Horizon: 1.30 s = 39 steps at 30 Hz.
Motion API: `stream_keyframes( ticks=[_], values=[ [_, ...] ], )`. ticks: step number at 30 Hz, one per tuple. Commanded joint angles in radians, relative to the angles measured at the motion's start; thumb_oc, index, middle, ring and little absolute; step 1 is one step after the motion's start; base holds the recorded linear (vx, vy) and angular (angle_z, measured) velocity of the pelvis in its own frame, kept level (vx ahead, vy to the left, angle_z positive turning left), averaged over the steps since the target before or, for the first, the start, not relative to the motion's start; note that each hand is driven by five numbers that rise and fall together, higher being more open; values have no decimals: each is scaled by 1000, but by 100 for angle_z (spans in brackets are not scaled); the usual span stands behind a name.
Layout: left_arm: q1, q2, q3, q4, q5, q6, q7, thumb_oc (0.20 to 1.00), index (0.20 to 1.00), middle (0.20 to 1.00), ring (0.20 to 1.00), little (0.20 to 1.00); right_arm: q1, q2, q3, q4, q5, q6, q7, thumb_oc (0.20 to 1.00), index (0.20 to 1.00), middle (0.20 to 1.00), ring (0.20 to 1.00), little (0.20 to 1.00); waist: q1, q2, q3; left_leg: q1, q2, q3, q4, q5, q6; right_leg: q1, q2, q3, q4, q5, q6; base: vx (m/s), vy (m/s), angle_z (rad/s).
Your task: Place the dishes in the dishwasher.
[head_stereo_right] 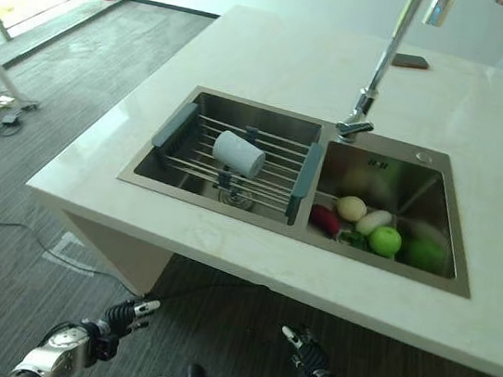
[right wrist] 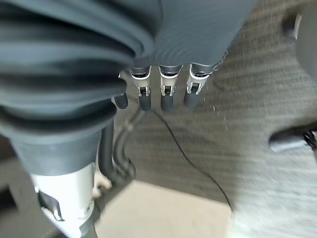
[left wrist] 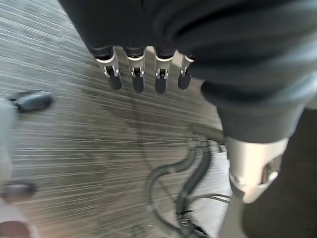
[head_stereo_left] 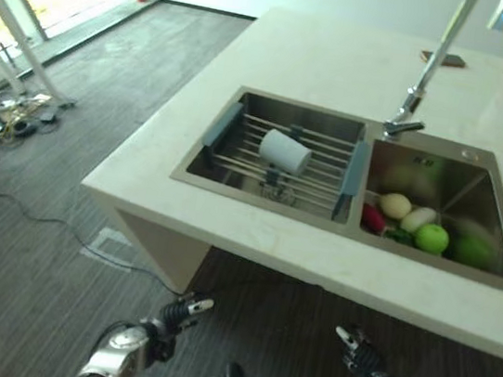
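Nothing grabbed yet, both robot hands (head_stereo_left: 180, 313) (head_stereo_left: 356, 346) hang low, fingers apart; next, reach the cup (head_stereo_left: 286, 151) on the sink rack (head_stereo_left: 238, 154)

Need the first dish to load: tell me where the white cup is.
The white cup lies on its side on the wire rack across the sink's left basin, left of the faucet and the basin holding fruit.

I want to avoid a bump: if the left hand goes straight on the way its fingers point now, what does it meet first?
Probably the floor under the counter. The left hand, fingers straight and empty, points down and forward toward it, with nothing visible between. Depth is unclear.
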Motion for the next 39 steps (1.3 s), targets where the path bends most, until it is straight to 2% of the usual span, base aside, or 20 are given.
stream_keyframes(
  ticks=[1,4,5,8,9,12,14,15,16,19,23,27,30,31,32,33,35,36,37,39],
  values=[
    [-29,-21,12,-28,55,-18,14,1000,1000,1000,1000,1000,-35,-44,-26,63,18,3,-37,1000,1000,1000,1000,1000,29,19,15,-15,45,-14,18,-97,-35,-1,42,-103,31,-10,-33,9,22,-52],
    [-37,-34,27,48,52,-12,7,1000,1000,1000,1000,1000,-64,-40,-38,176,-11,15,-45,1000,1000,1000,1000,1000,27,7,25,16,55,26,22,-118,-53,-10,35,-145,-131,69,-23,63,-107,-58],
    [-38,-35,29,56,55,-7,7,1000,1000,1000,1000,1000,-66,-39,-40,186,-9,18,-47,1000,1000,1000,1000,1000,26,6,26,18,57,28,25,-121,-55,-11,34,-146,-141,74,-22,69,-124,-20],
    [-59,-63,31,167,36,54,16,1000,1000,1000,1000,1000,-66,-32,-74,281,-25,29,-48,1000,1000,1000,1000,1000,14,3,16,16,80,43,38,-121,-62,4,52,-134,-213,45,-20,94,-158,-10],
    [-58,-77,38,205,12,66,22,1000,1000,1000,1000,1000,-66,-31,-79,305,-33,27,-45,1000,1000,1000,1000,1000,16,3,12,34,83,40,28,-132,-69,23,51,-136,-224,22,-10,131,-116,5],
    [-46,-109,71,320,-56,65,31,1000,1000,1000,1000,1000,-63,-23,-102,361,-60,23,-44,1000,1000,1000,1000,1000,16,3,2,38,93,46,30,-133,-78,45,58,-143,-265,14,-15,113,-119,-4],
    [-13,-126,211,440,-291,75,129,1000,1000,1000,1000,1000,-45,-13,-142,409,-69,27,-48,1000,1000,1000,1000,1000,12,-1,-3,29,104,54,49,-126,-83,56,66,-151,-296,25,-33,93,-178,-14],
    [1,-119,305,481,-367,74,160,1000,1000,1000,1000,1000,-32,-10,-165,437,-74,21,-42,1000,1000,1000,1000,1000,11,2,-8,43,105,40,49,-144,-92,72,70,-141,-300,5,-27,38,-146,-16],
    [5,-111,363,499,-416,58,190,1000,1000,1000,1000,1000,-25,-9,-183,451,-81,18,-40,1000,1000,1000,1000,1000,9,3,-8,32,106,48,57,-130,-92,69,69,-153,-309,22,-38,83,-77,-15],
    [9,-87,495,505,-494,5,238,1000,1000,1000,1000,1000,-4,-18,-227,485,-98,23,-31,1000,1000,1000,1000,1000,7,12,-17,39,106,43,56,-133,-105,83,66,-163,-343,33,-36,28,-27,8],
    [-1,-43,560,438,-449,-122,356,1000,1000,1000,1000,1000,9,-48,-277,519,-89,30,-4,1000,1000,1000,1000,1000,3,33,-24,45,105,35,53,-134,-122,91,62,-170,-380,51,-28,10,1,9],
    [-14,102,614,356,-304,-183,459,1000,1000,1000,1000,1000,16,-69,-284,510,-70,5,21,1000,1000,1000,1000,1000,4,53,-32,43,103,33,60,-137,-124,92,58,-168,-377,47,-23,5,11,-1],
    [-22,234,651,270,-168,-183,541,1000,1000,1000,1000,1000,25,-74,-279,490,-46,-2,17,1000,1000,1000,1000,1000,10,65,-37,37,102,28,64,-139,-122,95,58,-167,-380,43,-20,-12,6,-5],
    [-24,355,709,217,-63,-154,572,1000,1000,1000,1000,1000,34,-73,-282,483,-44,-9,17,1000,1000,1000,1000,1000,18,74,-40,33,100,20,66,-140,-122,99,59,-165,-385,42,-18,-22,-1,7],
    [-23,368,716,212,-46,-162,577,1000,1000,1000,1000,1000,35,-72,-282,483,-44,-12,18,1000,1000,1000,1000,1000,19,74,-41,33,100,19,66,-140,-122,100,59,-165,-385,42,-18,-18,-21,4],
    [-28,480,766,160,59,-150,601,1000,1000,1000,1000,1000,44,-68,-283,483,-48,-15,19,1000,1000,1000,1000,1000,23,80,-44,34,100,14,65,-141,-122,105,62,-162,-389,39,-18,0,0,0],
    [-37,536,779,144,121,-137,625,1000,1000,1000,1000,1000,49,-67,-285,488,-47,-19,23,1000,1000,1000,1000,1000,24,82,-47,34,99,12,64,-141,-122,109,63,-161,-392,38,-18,7,-23,5],
    [-44,576,784,131,160,-108,653,1000,1000,1000,1000,1000,50,-68,-286,491,-44,-19,27,1000,1000,1000,1000,1000,24,84,-50,35,99,11,62,-141,-122,110,65,-159,-395,39,-17,20,-22,8],
    [-50,627,789,119,242,-70,686,1000,1000,1000,1000,1000,52,-69,-285,494,-40,-20,31,1000,1000,1000,1000,1000,24,87,-52,36,99,11,59,-140,-123,112,67,-157,-397,39,-16,34,-21,12],
    [-43,735,809,102,377,-44,700,1000,1000,1000,1000,1000,56,-72,-289,494,-41,-18,45,1000,1000,1000,1000,1000,20,90,-57,40,99,14,52,-137,-126,114,70,-151,-400,40,-14,48,-12,14]
  ],
)
